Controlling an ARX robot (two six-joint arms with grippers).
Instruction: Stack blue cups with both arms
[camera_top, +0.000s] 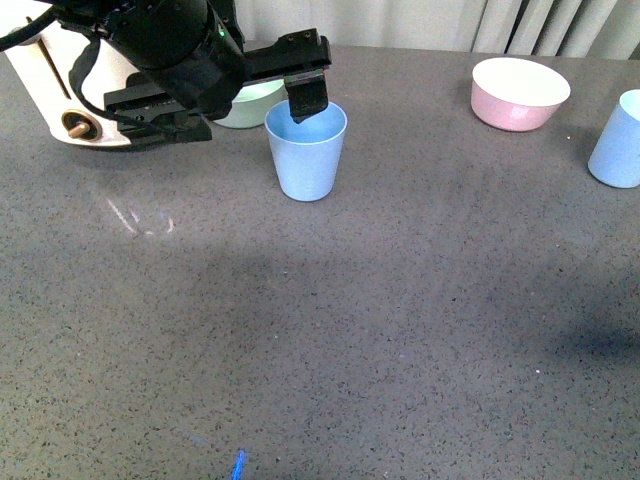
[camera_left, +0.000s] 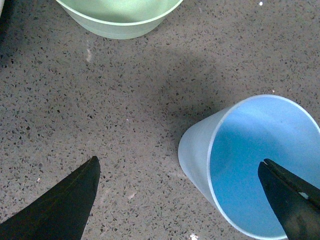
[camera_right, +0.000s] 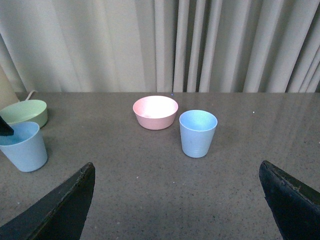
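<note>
One blue cup (camera_top: 306, 150) stands upright at the table's back left. My left gripper (camera_top: 250, 105) is open above it. One finger (camera_top: 306, 95) hangs over the cup's mouth, the other is outside, so the near wall lies between them. In the left wrist view the cup (camera_left: 260, 165) sits by the left gripper (camera_left: 178, 161). The second blue cup (camera_top: 620, 140) stands at the right edge. The right wrist view shows it (camera_right: 198, 133) upright, well ahead of my open, empty right gripper (camera_right: 176, 167). The right arm is out of the front view.
A mint-green bowl (camera_top: 252, 103) sits just behind the left cup and shows in the left wrist view (camera_left: 120, 17). A pink bowl (camera_top: 520, 92) stands at the back right, next to the second cup. A white appliance (camera_top: 40, 90) is at the far left. Curtains hang behind the table.
</note>
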